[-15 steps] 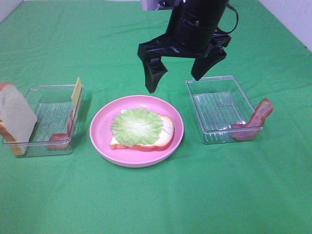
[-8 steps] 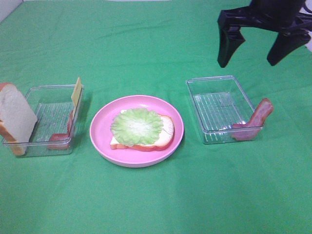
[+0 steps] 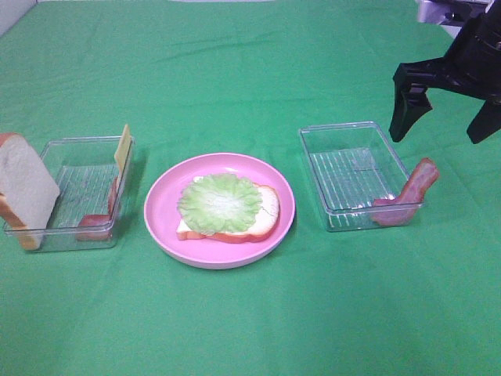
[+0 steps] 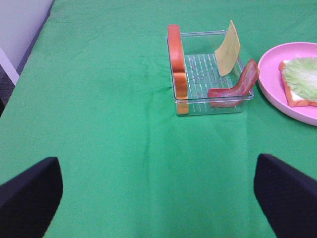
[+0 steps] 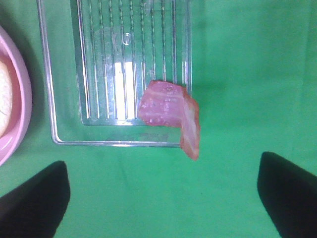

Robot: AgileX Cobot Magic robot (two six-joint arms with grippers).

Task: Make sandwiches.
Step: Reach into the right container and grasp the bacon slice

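Observation:
The started sandwich is a white bread slice point(image 3: 266, 210) topped with pale green lettuce point(image 3: 220, 203), lying on the pink plate point(image 3: 160, 211). A second bread slice point(image 3: 23, 188) leans on the left tray's point(image 3: 70, 235) outer end, with yellow cheese point(image 3: 123, 146) and a bacon strip point(image 3: 98, 222) inside. Another bacon strip point(image 3: 411, 192) hangs over the near right corner of the right tray point(image 3: 344, 133). My right gripper point(image 3: 436, 139) hovers open beyond that corner, with the bacon point(image 5: 171, 111) below it and nothing held. My left gripper point(image 4: 158, 198) is open and empty, well short of the left tray point(image 4: 198, 106).
Green cloth covers the whole table. In the left wrist view the bread point(image 4: 177, 64), cheese point(image 4: 228, 47) and bacon point(image 4: 235, 89) stand in the tray, with the plate point(image 4: 270, 84) beside it. A pale wall edge point(image 4: 20, 29) borders the table there.
My right gripper has swung from above the plate's far side to the right, beyond the right tray, staying open. The food and trays have not moved.

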